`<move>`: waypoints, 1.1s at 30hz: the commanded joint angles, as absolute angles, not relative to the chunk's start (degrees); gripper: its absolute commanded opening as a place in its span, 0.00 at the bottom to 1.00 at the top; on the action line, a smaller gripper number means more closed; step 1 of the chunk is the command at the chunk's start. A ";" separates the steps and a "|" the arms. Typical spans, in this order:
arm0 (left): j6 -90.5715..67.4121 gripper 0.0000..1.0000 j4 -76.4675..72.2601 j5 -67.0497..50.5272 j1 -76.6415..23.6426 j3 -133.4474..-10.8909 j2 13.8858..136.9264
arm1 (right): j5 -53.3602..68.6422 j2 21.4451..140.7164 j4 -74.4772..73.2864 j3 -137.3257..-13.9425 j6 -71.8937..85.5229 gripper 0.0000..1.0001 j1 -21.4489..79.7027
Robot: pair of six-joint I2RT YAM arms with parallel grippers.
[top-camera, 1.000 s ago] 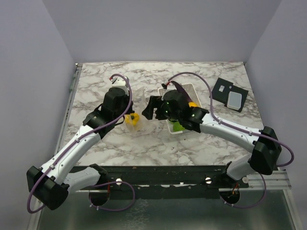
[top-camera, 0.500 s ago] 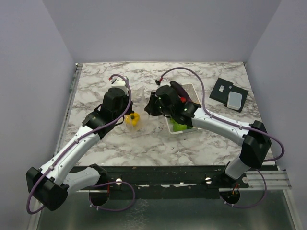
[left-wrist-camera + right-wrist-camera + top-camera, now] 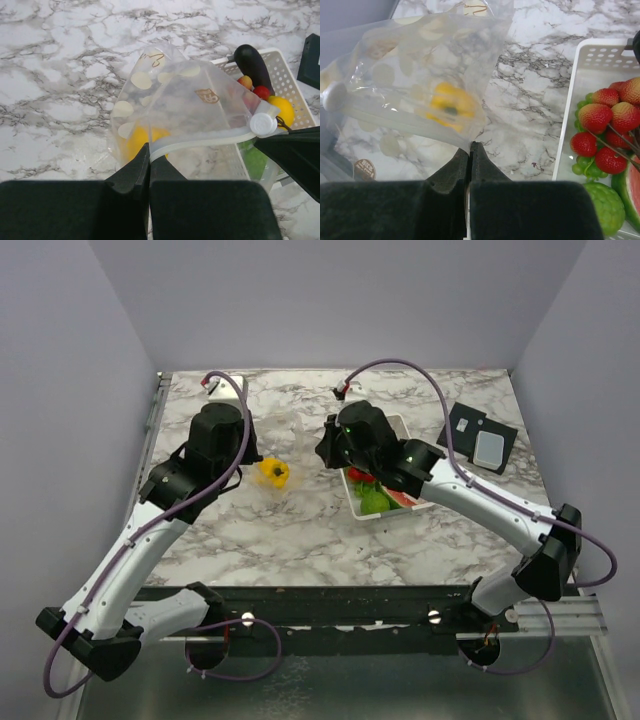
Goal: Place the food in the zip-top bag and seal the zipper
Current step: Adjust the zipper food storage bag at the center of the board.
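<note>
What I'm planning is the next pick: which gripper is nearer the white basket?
Right. The right gripper, shut on the zip-top bag, sits just beside the left rim of the white basket; the left gripper pinches the bag's opposite edge, farther left, with the bag between.

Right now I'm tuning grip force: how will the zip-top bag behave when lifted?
Probably floppy: the zip-top bag creases between the left gripper and right gripper. Likely light, though the yellow piece inside may slide about. Its glossy film could slip.
</note>
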State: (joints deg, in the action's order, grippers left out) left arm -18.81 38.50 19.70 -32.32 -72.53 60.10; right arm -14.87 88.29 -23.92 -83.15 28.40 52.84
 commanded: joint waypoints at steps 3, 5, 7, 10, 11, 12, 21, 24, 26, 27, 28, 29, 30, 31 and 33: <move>-18.69 0.00 47.54 20.26 -31.99 -79.29 57.88 | -18.66 81.70 -28.96 -84.96 25.01 0.01 53.19; -19.86 0.00 47.35 19.19 -31.99 -77.91 57.26 | -18.41 80.42 -28.37 -83.96 25.17 0.01 53.20; -20.88 0.00 46.41 18.27 -31.99 -74.90 57.20 | -17.73 80.26 -26.95 -82.14 25.67 0.01 53.17; -23.01 0.00 42.60 17.04 -31.99 -67.96 57.53 | -16.39 82.82 -25.63 -79.24 27.49 0.01 53.17; -23.84 0.00 40.92 16.74 -32.04 -64.89 57.64 | -15.74 84.13 -24.25 -77.87 27.85 0.01 53.17; -24.58 0.00 38.81 16.63 -32.03 -61.75 57.84 | -15.38 85.56 -23.59 -76.75 28.28 0.01 53.17; -24.53 0.00 35.80 16.37 -32.05 -59.96 58.65 | -15.20 89.50 -24.16 -77.08 28.06 0.01 53.17; -22.46 0.00 38.48 17.82 -31.99 -66.14 59.16 | -16.43 88.61 -24.80 -79.11 26.98 0.01 53.17; -21.26 0.00 40.13 18.71 -32.00 -69.55 60.02 | -16.60 88.47 -25.36 -80.56 26.75 0.01 53.17; -20.71 0.00 40.83 18.94 -32.00 -70.96 60.37 | -16.54 88.36 -25.24 -80.93 26.77 0.01 53.17; -20.23 0.00 41.20 19.31 -31.99 -71.98 60.57 | -16.47 88.15 -24.96 -81.09 26.77 0.01 53.17; -19.76 0.00 41.56 19.76 -31.99 -73.00 60.78 | -16.49 88.01 -24.59 -81.20 26.72 0.01 53.17; -19.18 0.00 41.80 20.25 -31.99 -73.71 61.00 | -16.57 87.91 -24.28 -81.20 26.73 0.01 53.17; -18.70 0.00 41.90 20.86 -31.99 -74.30 61.19 | -16.84 87.96 -23.95 -81.08 26.78 0.01 53.17; -18.01 0.00 42.07 22.24 -31.99 -74.61 61.74 | -17.53 88.24 -23.11 -80.61 26.89 0.01 53.17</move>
